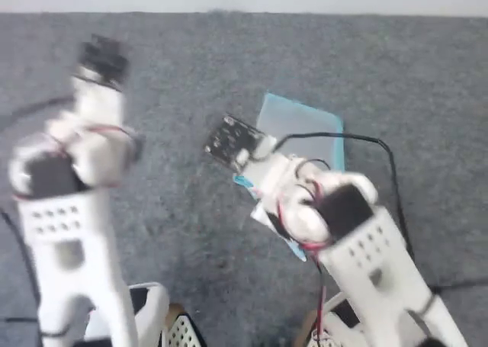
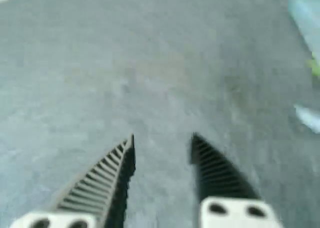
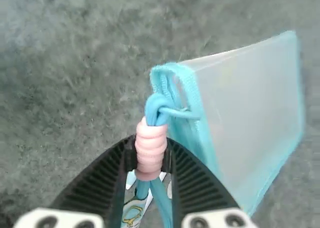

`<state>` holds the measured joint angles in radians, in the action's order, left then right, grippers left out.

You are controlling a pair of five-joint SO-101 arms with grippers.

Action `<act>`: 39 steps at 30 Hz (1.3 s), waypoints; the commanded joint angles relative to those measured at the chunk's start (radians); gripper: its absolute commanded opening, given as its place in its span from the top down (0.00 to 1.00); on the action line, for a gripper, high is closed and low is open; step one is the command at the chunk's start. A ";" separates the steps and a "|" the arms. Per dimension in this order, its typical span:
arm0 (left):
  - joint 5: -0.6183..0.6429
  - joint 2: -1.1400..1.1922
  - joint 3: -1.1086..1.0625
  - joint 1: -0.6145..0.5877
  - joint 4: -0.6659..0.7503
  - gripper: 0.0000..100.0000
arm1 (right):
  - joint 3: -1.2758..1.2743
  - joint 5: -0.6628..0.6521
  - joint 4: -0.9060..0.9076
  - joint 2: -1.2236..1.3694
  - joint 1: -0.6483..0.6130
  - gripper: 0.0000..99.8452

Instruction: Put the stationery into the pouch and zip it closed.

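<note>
From above, holding the right hand (image 1: 229,145) at a corner of the pouch (image 1: 301,126) on the bench (image 1: 191,57). Left wrist: holding the left hand (image 2: 162,143) open over bare bench. Right wrist: pinching the pink zip pull (image 3: 151,138); probably zipping shut, next needing a steady draw along the pouch.

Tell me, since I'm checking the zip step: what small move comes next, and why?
Probably bring the left gripper over to steady the pouch. The right gripper is shut on the pink zip pull at the pouch's corner, while the left jaws hang open over carpet, so nothing holds the pouch against a tug.
</note>
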<state>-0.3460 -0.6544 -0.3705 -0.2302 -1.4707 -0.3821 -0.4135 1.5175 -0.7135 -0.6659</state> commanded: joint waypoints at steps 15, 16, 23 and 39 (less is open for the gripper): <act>0.204 -0.612 -0.596 0.483 0.342 0.74 | 0.049 0.028 0.076 -0.079 -0.044 0.99; 0.206 -0.612 -0.608 0.483 0.356 0.74 | 0.049 0.031 0.076 -0.081 -0.044 0.99; 0.215 -0.612 -0.730 0.485 0.480 0.74 | 0.072 0.038 0.085 -0.082 -0.044 0.99; 0.218 -0.612 -0.880 0.609 0.569 0.74 | 0.199 0.060 0.142 -0.047 -0.119 0.99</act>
<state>-0.1281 -1.2727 -1.1715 0.3007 -0.8999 -0.2946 -0.3629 1.6832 -0.7488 -0.7442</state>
